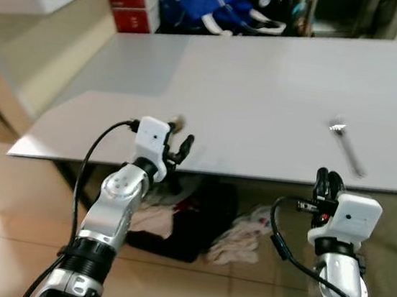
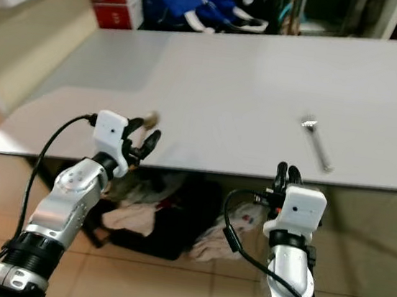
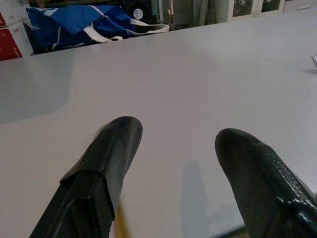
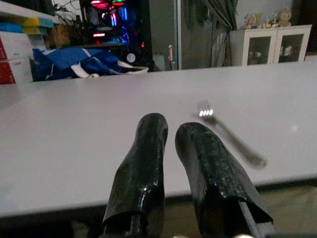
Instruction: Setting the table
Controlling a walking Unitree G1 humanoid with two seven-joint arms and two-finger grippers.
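Fingers on my left gripper (image 1: 180, 145) stand spread over the near left part of the grey table (image 1: 263, 91); the left wrist view shows a wide gap between the two black pads with bare tabletop beyond. Something small and tan pokes up just past the gripper's tip in the head views, and a thin yellowish sliver runs beside one finger in the wrist view; I cannot tell what it is or whether the gripper carries it

Moving right, the metal fork (image 1: 346, 146) lies flat on the right part of the table, tines pointing away from me, handle angling back toward the near edge. It sits well apart from the left gripper and much closer to my right one

My right gripper (image 1: 328, 183) hangs just above the table top at the near edge, its jaws pressed nearly together with only a thin slit between them, holding nothing, lined up roughly toward the fork

I judge the fork light, rigid and slick, and lying so low on a hard top it leaves little to get under. I would pinch across the handle near its middle, pads straddling the narrow width, and close firmly so it cannot skate or twist out
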